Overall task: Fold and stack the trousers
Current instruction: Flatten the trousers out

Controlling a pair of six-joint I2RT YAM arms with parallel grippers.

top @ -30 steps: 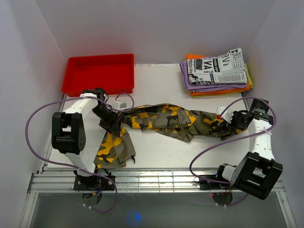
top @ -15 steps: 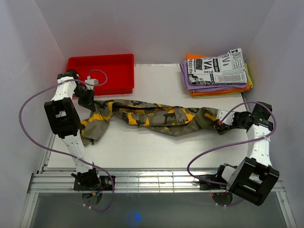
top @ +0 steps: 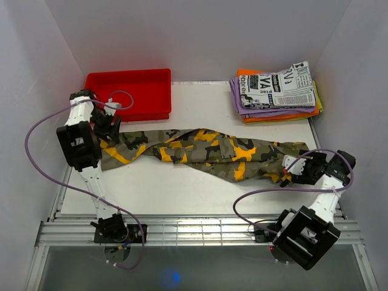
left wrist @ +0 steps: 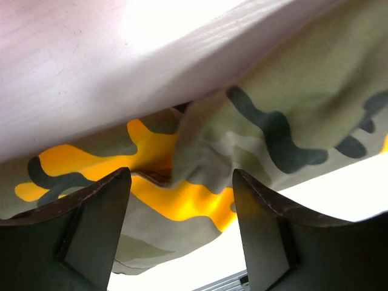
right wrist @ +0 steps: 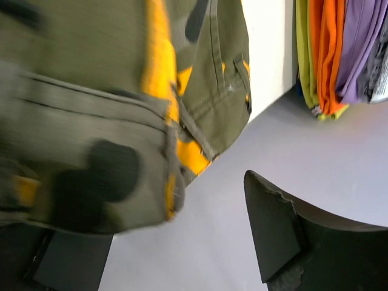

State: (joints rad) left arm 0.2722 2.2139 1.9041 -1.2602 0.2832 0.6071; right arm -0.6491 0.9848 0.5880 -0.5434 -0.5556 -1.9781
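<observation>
The camouflage trousers (top: 206, 148) lie stretched out in a long band across the table, from the left edge to the right side. My left gripper (top: 108, 130) hovers over their left end, just in front of the red tray. In the left wrist view the trousers (left wrist: 291, 121) sit just beyond that gripper (left wrist: 182, 200), whose jaws stand open and apart from the cloth. My right gripper (top: 290, 171) is at the right end. In the right wrist view it (right wrist: 176, 242) is open; the trousers (right wrist: 91, 91) drape over its left finger, and the other finger (right wrist: 273, 230) is bare.
A red tray (top: 130, 91) stands at the back left, close behind the left gripper. A stack of folded garments (top: 276, 91), newspaper print on top of purple and orange, sits at the back right, and also shows in the right wrist view as the stack (right wrist: 333, 54). White walls enclose three sides.
The right gripper has gone from shut to open and let go of the trousers. The cloth now lies straighter and flatter. The right gripper has moved toward the near edge.
</observation>
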